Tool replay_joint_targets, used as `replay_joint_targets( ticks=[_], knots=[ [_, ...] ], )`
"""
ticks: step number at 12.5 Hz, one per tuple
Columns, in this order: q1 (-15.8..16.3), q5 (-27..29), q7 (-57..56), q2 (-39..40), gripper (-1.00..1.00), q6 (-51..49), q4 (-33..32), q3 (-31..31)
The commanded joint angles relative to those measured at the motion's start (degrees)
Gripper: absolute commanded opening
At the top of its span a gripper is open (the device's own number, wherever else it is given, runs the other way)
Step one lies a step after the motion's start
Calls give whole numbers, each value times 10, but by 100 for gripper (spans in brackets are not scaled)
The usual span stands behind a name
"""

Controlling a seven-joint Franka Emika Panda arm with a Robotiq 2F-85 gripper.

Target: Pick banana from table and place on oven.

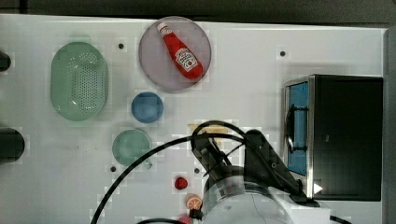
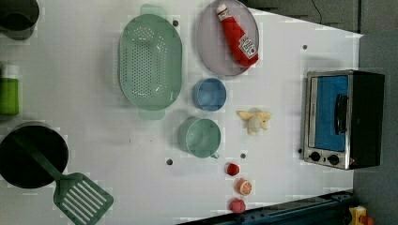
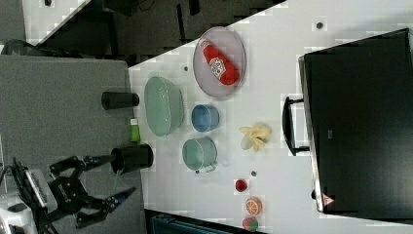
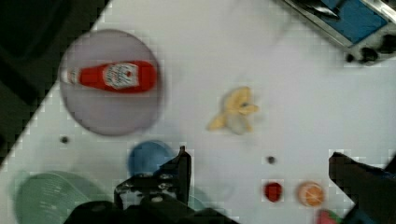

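Note:
The pale cream-yellow banana (image 2: 255,120) lies on the white table (image 2: 281,70) between the blue bowl and the oven (image 2: 345,119), its peel lobes splayed. The right view shows the banana (image 3: 254,136) just off the oven's handle. The oven (image 1: 348,135) has a flat black top with nothing on it and a blue glass door. In the top view my arm hangs over the banana (image 1: 201,127), covering most of it. My gripper (image 4: 261,163) is open and empty, well above the table, with the banana (image 4: 236,109) beyond its fingertips. In the right view the gripper (image 3: 124,174) stands wide open.
A red ketchup bottle (image 2: 238,35) lies on a grey plate (image 2: 211,47). A green colander (image 2: 150,61), a blue bowl (image 2: 209,93) and a green cup (image 2: 201,137) stand beside the banana. Small red and orange toy fruits (image 2: 244,186) lie nearby. A black pot and green spatula (image 2: 80,197) sit farther off.

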Motion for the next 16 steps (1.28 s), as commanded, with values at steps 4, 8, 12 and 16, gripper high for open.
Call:
replay_joint_targets(
  ticks=[4, 8, 12, 16],
  knots=[
    [-1, 12, 27, 136, 100, 156, -126, 4],
    [-2, 12, 27, 238, 100, 320, -189, 3],
    [-2, 13, 27, 355, 100, 429, -209, 2],
    [-2, 13, 28, 456, 100, 525, -212, 3]
  ],
)
